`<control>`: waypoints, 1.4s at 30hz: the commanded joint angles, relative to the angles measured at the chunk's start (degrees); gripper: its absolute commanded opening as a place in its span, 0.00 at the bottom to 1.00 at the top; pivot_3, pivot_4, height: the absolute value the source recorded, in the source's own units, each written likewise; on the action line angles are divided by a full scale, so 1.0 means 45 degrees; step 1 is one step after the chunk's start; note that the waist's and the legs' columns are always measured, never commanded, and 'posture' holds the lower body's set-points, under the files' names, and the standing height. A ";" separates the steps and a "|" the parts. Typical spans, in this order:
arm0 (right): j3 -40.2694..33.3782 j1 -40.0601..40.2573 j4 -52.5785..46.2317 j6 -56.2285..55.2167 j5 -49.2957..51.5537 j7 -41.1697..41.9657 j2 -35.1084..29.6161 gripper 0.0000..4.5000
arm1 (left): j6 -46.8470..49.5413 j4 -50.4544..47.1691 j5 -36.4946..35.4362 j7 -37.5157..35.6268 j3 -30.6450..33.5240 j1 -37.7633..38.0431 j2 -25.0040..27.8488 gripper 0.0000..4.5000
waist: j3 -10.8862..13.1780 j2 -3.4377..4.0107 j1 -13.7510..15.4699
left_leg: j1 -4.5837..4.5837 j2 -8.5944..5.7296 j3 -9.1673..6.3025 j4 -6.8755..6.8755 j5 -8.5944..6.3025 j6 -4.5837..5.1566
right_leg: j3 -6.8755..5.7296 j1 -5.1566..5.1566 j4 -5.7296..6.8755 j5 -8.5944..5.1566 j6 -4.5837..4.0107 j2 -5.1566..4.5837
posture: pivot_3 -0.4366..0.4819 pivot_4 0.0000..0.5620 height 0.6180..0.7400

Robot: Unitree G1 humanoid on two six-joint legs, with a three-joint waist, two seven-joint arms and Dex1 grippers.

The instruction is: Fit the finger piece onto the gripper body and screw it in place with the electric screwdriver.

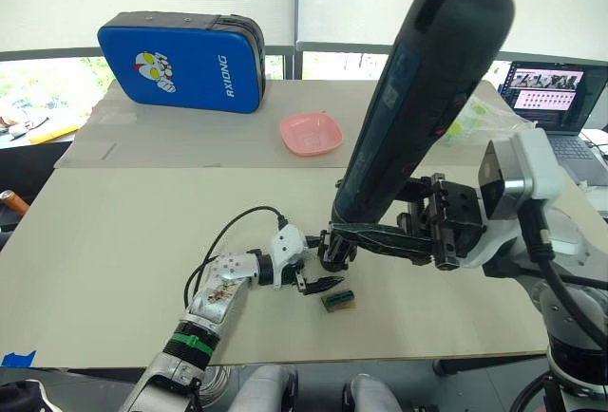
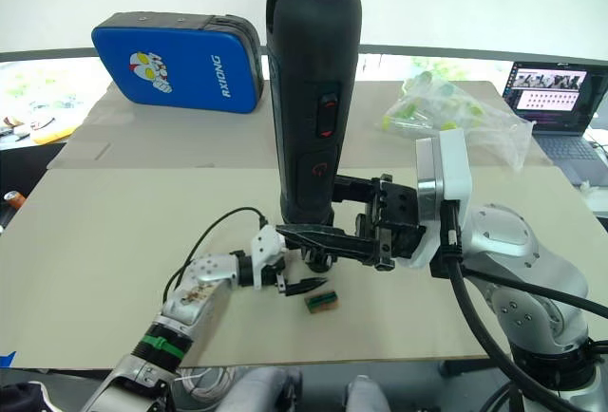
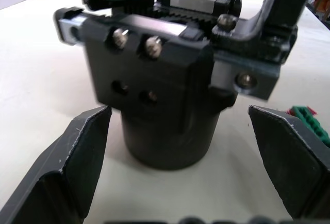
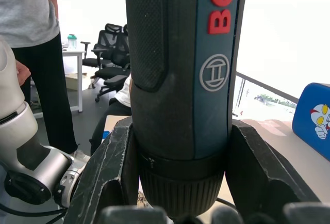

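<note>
Two arms meet near the front middle of the table [image 1: 114, 241]; the right gripper [image 2: 296, 236] is clenched on the electric screwdriver [image 2: 313, 99], whose long axis stands almost upright, fat handle end high, nose end pointing down at the gripper body [image 2: 317, 258] just below it; the bit itself is hidden behind the black fingers, so I cannot tell whether it sits in a screw; the left gripper [image 3: 180, 146] lies low on the table with its fingers spread wide apart, holding nothing; in its wrist view the gripper body [image 3: 165, 90] stands between the two fingers [image 3: 67, 162] without visibly touching either; the left arm is therefore the nearer one for steadying the body, the right the one that drives; the coming move seems to hinge on the left fingers closing on the gripper body to steady it; the finger piece I cannot pick out with certainty among the black parts; a small green-and-brown block [image 2: 321, 302] lies just beside the left gripper, toward the table's front edge
</note>
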 commanded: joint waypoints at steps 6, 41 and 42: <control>-0.0539 0.0175 -0.0612 -0.0192 0.0335 -0.0280 -0.0033 0.42 | -0.0078 0.0285 0.0340 0.0039 -0.0464 -0.0008 -0.0128 0.94 | 0.0000 0.0000 0.0007 | 0.0001 0.0000 0.0000 0.0000 0.0000 0.0000 | -0.0001 0.0001 0.0001 0.0000 0.0000 0.0000 | 0.48 0.27 1.00; -0.0772 0.1095 -0.0871 -0.0207 0.0446 0.0344 -0.0634 0.42 | -0.1614 0.4836 0.0454 -0.1755 -0.0144 -0.2722 -0.0131 0.74 | -0.0002 -0.0011 0.0052 | 0.0002 0.0000 -0.0001 0.0040 0.0001 0.0007 | -0.0013 0.0032 -0.0034 0.0051 0.0041 -0.0002 | 0.48 0.27 1.00; -0.0782 0.1065 -0.0864 -0.0195 0.0487 0.0343 -0.0641 0.42 | -0.1579 0.4698 0.0411 -0.1785 -0.0100 -0.2675 -0.0068 0.82 | -0.0002 -0.0010 0.0043 | 0.0002 0.0000 -0.0001 0.0040 0.0001 0.0007 | -0.0012 0.0032 -0.0041 0.0056 0.0044 -0.0002 | 0.48 0.27 1.00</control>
